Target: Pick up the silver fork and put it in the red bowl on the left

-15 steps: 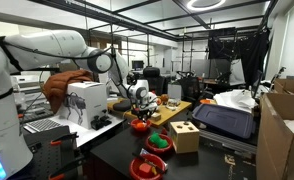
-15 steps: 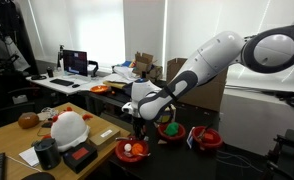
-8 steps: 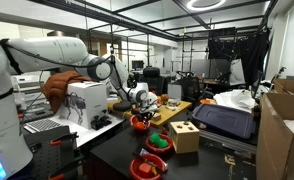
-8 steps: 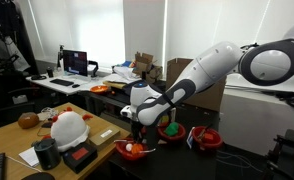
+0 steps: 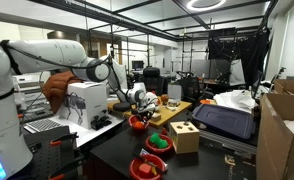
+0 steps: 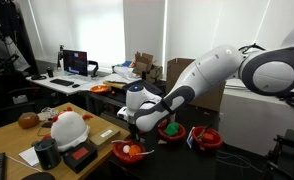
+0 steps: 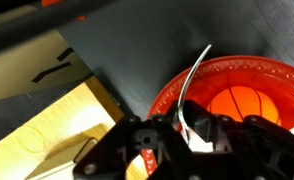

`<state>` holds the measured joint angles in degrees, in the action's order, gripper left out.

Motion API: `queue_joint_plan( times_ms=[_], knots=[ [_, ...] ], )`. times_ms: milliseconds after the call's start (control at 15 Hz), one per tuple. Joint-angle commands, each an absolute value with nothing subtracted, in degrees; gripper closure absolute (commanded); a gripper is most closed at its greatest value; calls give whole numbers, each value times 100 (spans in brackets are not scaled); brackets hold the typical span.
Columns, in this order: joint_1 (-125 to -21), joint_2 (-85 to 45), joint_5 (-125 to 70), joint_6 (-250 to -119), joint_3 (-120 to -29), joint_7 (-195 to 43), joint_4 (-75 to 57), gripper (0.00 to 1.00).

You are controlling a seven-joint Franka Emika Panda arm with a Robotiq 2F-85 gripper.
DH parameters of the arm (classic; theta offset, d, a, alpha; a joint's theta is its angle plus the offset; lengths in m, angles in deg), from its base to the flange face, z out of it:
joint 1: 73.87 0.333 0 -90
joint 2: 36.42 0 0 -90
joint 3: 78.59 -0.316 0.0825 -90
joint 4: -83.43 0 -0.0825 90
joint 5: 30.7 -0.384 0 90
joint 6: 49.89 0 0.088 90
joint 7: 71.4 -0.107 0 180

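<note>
In the wrist view the silver fork is a thin curved strip rising from between my black fingers. My gripper is shut on it. The fork hangs over the rim of the red bowl, which is orange-red inside. In both exterior views my gripper is just above this bowl on the dark table. The fork is too thin to make out there.
A red bowl with green pieces, another red bowl and a tan wooden box stand close by. The corner of a light wooden desk is beside the bowl. A white plush toy sits on a desk.
My arm has come down and shifted toward the red bowl with the fork held. The gripper now sits lower over the bowl than a second ago.
</note>
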<state>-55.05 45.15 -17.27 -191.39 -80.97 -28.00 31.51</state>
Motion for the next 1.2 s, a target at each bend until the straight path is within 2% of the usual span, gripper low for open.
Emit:
queue_joint_plan(
  times_ms=[0,600,1133],
  knots=[
    [-5224,4398,-1477,-19188,-7445,-3589,2961,97],
    [-5014,3960,-1503,-19077,-6836,-4488,2193,97],
    [-5155,3238,-1572,-19258,-7063,-4240,1403,97]
  ],
)
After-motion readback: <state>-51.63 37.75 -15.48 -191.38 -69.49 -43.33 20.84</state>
